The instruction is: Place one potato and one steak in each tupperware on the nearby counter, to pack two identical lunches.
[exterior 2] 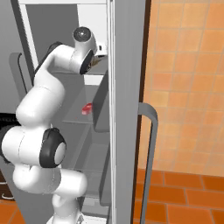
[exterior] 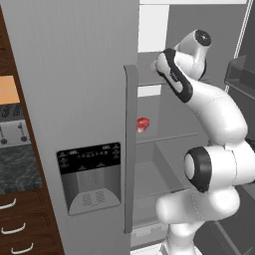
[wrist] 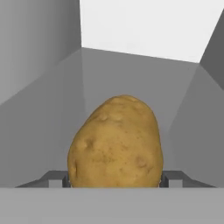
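Reaching deep into the open fridge (exterior: 169,149), upper shelf level, wrist in sight just right of the closed left door (exterior: 74,99) in the left base view. In the hand view, potato (wrist: 116,142) sits right between the two finger tips, gripper (wrist: 114,180) closed against its sides, one tip showing at each flank; held, as far as can be told. Grey shelf floor under it, grey side walls left and right, white back wall beyond.

One shelf lower: red steak (exterior: 143,124) lying on the glass shelf, well apart from the gripper, also seen from the right base view (exterior 2: 87,108). Below that, a clear drawer bin (exterior: 159,174).

In the way: closed left door with its tall grey handle (exterior: 131,149) and the water dispenser panel (exterior: 89,177), close beside the arm's elbow. On the other side, the open right door (exterior 2: 127,109), seen edge-on with door bins and a looped grey handle (exterior 2: 151,162), hemming the arm in.

Far left in the left base view: strip of dark speckled counter (exterior: 17,169) over dark wood drawers (exterior: 22,224) with curved silver handles, silver toaster (exterior: 12,132) standing on it. Orange tiled wall (exterior 2: 188,78) and terracotta floor tiles (exterior 2: 179,197) to the right of the fridge.
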